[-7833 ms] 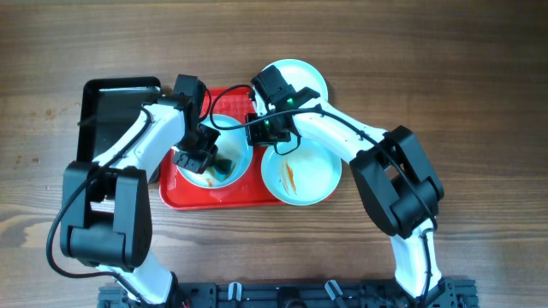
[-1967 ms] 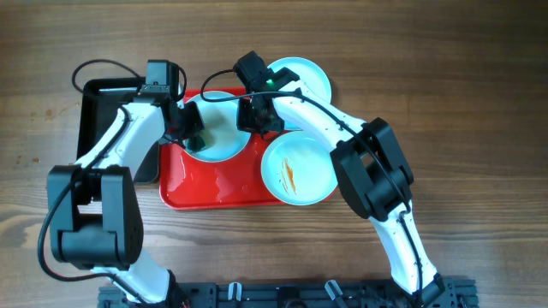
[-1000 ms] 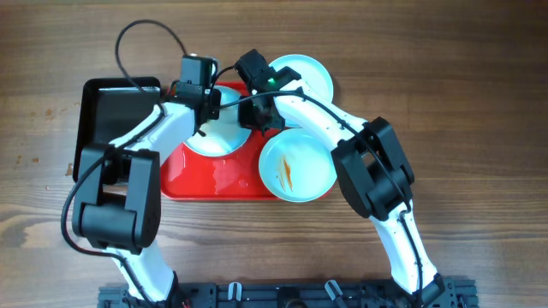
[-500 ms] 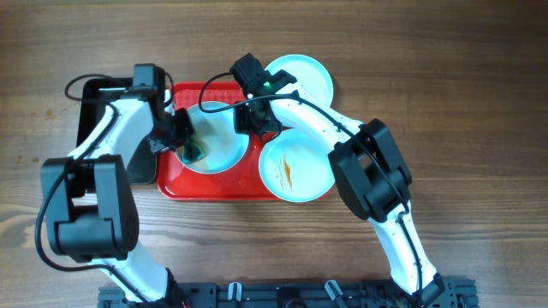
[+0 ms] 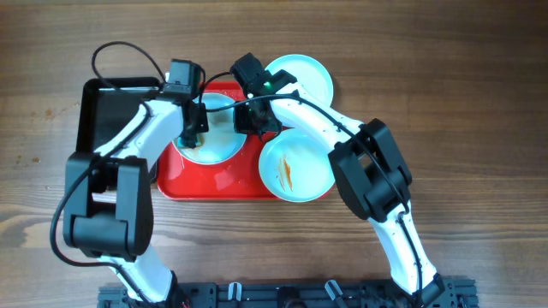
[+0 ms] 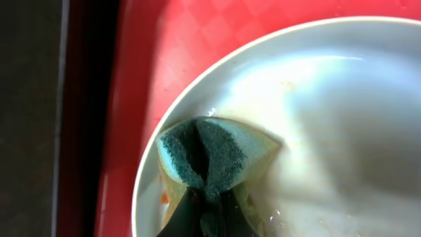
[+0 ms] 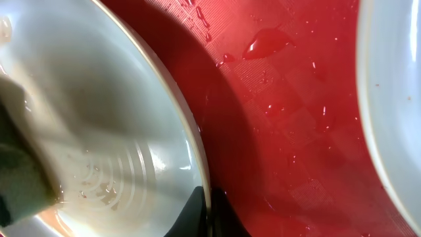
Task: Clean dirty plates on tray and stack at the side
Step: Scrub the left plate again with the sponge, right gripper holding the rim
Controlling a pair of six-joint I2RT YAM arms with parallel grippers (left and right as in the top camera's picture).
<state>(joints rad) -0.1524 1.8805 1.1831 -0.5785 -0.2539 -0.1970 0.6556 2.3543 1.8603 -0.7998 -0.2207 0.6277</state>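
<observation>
— While the left gripper (image 5: 193,130) hangs over the left plate (image 5: 218,147), what is in it?
— A green sponge (image 6: 209,157), pinched in its closed jaws. The sponge is folded against the plate's inner wall, on the side toward the black tray (image 5: 101,111).
— And the right gripper (image 5: 254,120)?
— It is clamped on the same plate's opposite rim. The right wrist view shows one finger on each side of the edge.
— Where does that plate sit?
— On the red tray (image 5: 214,184), in its left half, between the two grippers.
— The other plates?
— The streaked plate (image 5: 297,167), marked orange-brown, lies just beside it over the tray's right end. The third plate (image 5: 306,75) rests on the wooden table (image 5: 454,94) at the tray's far right corner, partly under the right arm.
</observation>
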